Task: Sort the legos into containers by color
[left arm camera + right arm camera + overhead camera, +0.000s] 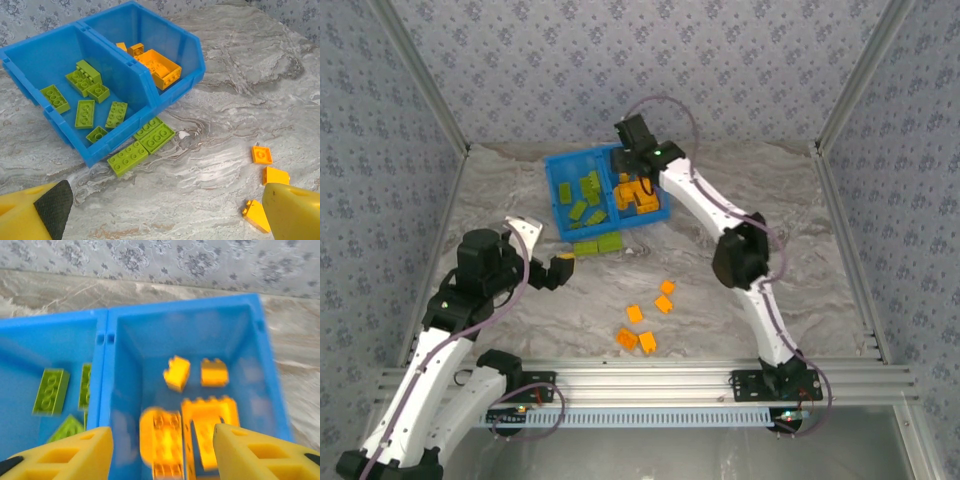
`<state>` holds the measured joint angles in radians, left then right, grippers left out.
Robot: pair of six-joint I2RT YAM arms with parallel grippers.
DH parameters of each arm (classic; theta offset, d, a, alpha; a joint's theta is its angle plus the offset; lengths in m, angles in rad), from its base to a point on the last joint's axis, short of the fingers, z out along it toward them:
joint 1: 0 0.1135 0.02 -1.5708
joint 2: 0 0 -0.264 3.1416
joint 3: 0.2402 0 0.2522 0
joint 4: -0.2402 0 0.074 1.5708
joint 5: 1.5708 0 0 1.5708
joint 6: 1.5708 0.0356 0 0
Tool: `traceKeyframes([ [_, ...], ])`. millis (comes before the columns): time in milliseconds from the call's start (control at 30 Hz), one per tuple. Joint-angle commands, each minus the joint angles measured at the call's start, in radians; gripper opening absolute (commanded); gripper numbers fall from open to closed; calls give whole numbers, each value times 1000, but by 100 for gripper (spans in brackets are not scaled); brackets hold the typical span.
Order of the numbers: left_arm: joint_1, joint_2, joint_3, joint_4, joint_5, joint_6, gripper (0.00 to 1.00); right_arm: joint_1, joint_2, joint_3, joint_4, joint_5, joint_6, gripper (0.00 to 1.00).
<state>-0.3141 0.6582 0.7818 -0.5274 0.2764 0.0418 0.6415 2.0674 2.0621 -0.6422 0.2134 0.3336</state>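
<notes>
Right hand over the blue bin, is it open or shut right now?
Open. The right hand has its yellow fingers wide apart, gripping nothing, above orange legos in the blue bin.

The bench (820, 260) is viewed by the top camera from above and behind the arm bases (520, 392). The camera faces down and forward, and the whole surface and the surrounding walls (620, 70) are taken in from afar. The left wrist camera is held low over the bench and is aimed obliquely across it at the near side of the bin (30, 65), with the left fingers (292, 212) framed at the bottom corners. The right wrist camera is set close above the bin (105, 390) and is pointed steeply down into it, past the right fingers (65, 455); this view is blurred. The bin (552, 195) is shared by all three views. The loose orange bricks (634, 313) and the green bricks (598, 244) lying before the bin are shared by the top and left wrist views.
</notes>
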Motion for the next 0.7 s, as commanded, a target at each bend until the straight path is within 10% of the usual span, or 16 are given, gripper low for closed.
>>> traceKeyframes([
  [0, 5, 1, 11, -3, -1, 16, 99, 41, -277, -327, 36, 40, 33, 61],
  [300, 6, 32, 9, 2, 12, 13, 99, 196, -601, -909, -56, 101, 349, 67],
  [667, 6, 54, 17, -12, 20, 18, 99, 193, -360, -879, -125, -51, 844, 93],
])
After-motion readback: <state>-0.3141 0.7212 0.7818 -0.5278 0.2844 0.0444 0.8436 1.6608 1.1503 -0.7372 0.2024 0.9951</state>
